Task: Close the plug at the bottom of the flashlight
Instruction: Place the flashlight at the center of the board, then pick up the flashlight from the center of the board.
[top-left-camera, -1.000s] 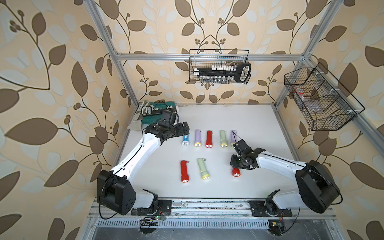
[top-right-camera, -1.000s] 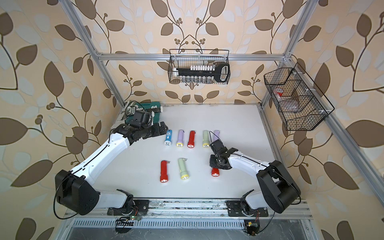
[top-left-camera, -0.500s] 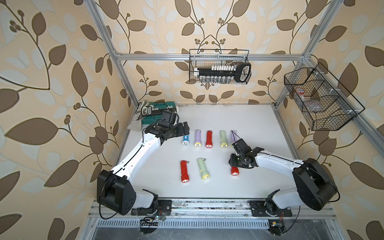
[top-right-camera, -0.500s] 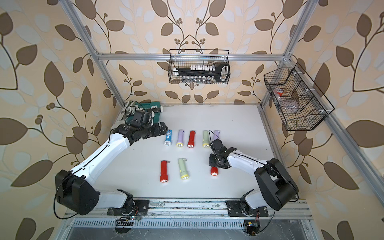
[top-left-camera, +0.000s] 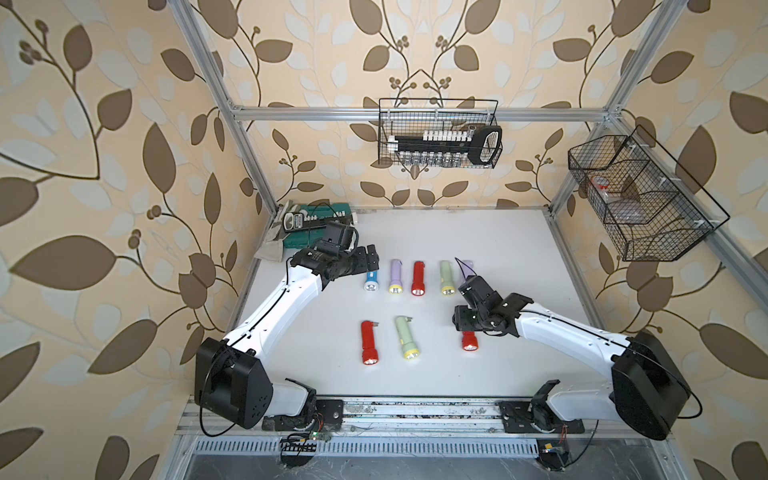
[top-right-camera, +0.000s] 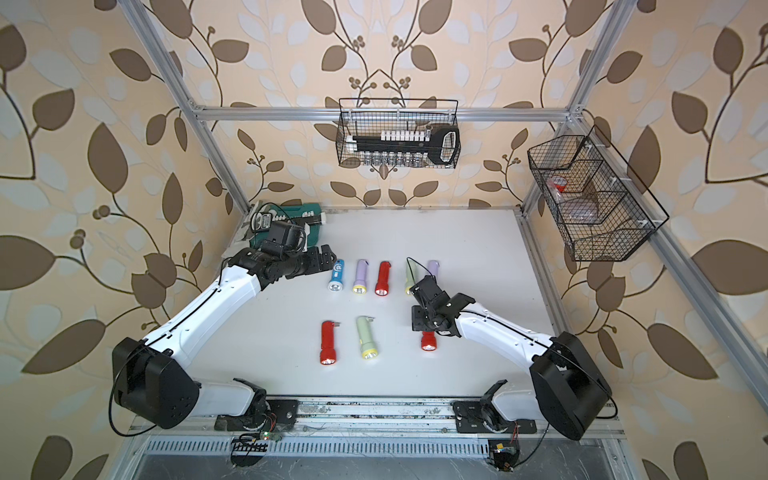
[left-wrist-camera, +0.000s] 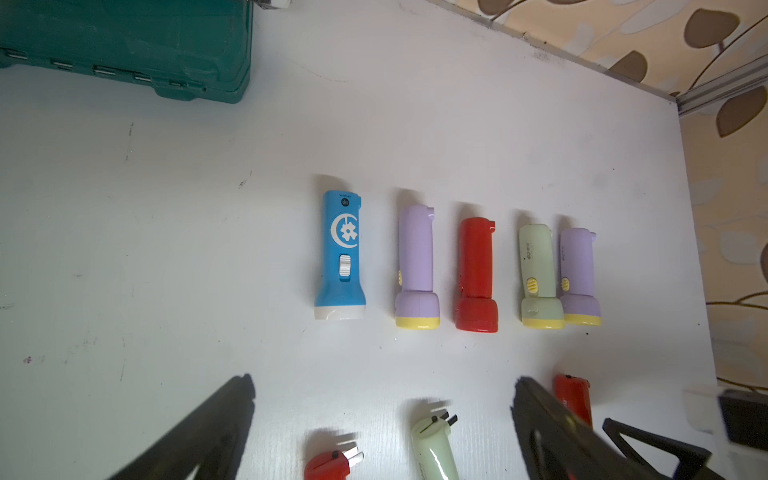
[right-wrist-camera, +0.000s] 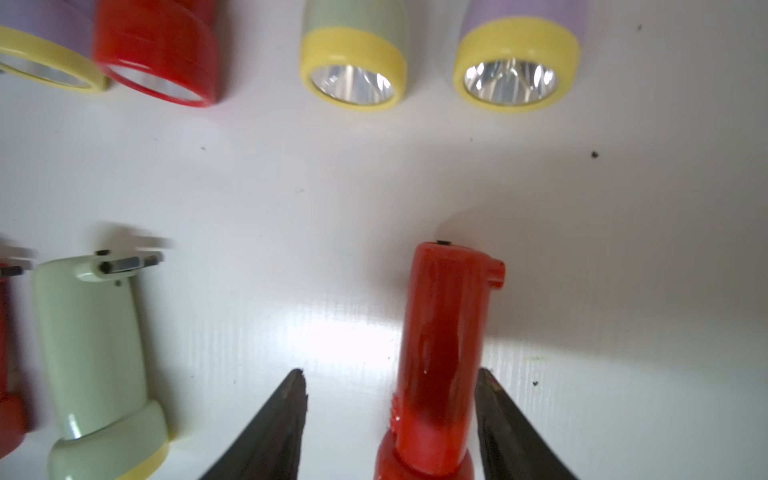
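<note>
- Red flashlight (top-left-camera: 469, 340) lies on the white bench (top-left-camera: 519, 249), just right of centre and below the middle in both top views.
- Right hand (right-wrist-camera: 390, 371) straddles it, released, one finger clear.
- Left hand (left-wrist-camera: 383, 379) released, spread wide.

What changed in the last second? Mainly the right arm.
The right gripper has opened its jaws and seems to have let go of the red flashlight. One finger now stands clear of it and the other sits close beside it. The arm itself lifted a little. The red flashlight stayed where it was, the left gripper stayed open, and the other flashlights did not move.
</note>
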